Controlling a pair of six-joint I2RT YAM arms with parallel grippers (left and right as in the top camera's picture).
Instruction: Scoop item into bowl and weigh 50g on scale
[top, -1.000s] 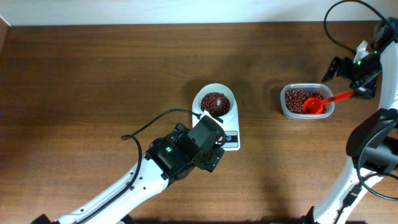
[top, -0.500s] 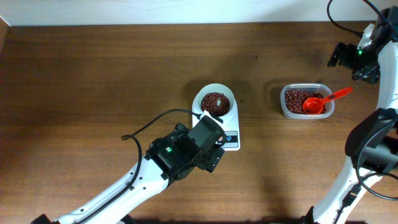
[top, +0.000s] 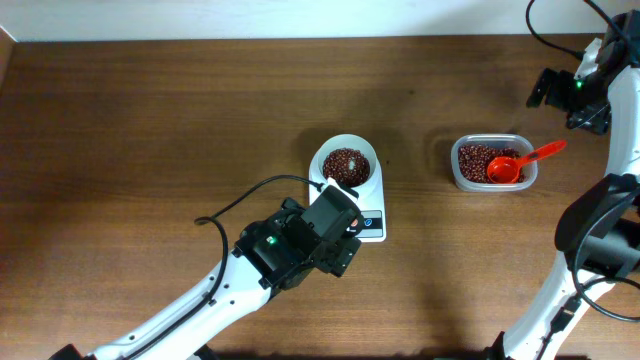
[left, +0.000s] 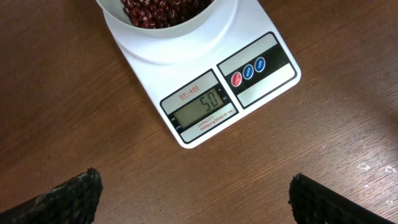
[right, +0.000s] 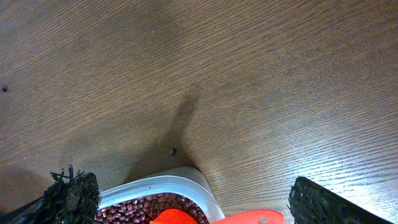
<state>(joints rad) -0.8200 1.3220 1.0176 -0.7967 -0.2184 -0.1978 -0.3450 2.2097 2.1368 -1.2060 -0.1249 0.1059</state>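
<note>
The white bowl (top: 345, 163) holds a heap of reddish-brown beans (top: 345, 164) and stands on the white scale (top: 372, 222). In the left wrist view the scale (left: 273, 71) reads 50 on its display, with the bowl (left: 168, 28) at the top edge. My left gripper (left: 194, 199) is open and empty, hovering above the table just in front of the scale. My right gripper (right: 189, 202) is open and empty, above the far right corner of the clear tub (right: 155, 186). More beans (top: 480, 158) lie in that tub.
The clear plastic tub (top: 455, 170) stands right of the scale with a red scoop (top: 512, 166) resting in it, handle over the right rim. A stray bean (right: 173, 151) lies on the wood behind the tub. A black cable runs from the left arm towards the scale.
My right gripper has moved back from the red scoop's handle and the tub. The scoop still rests in the tub. The left arm has not moved.
</note>
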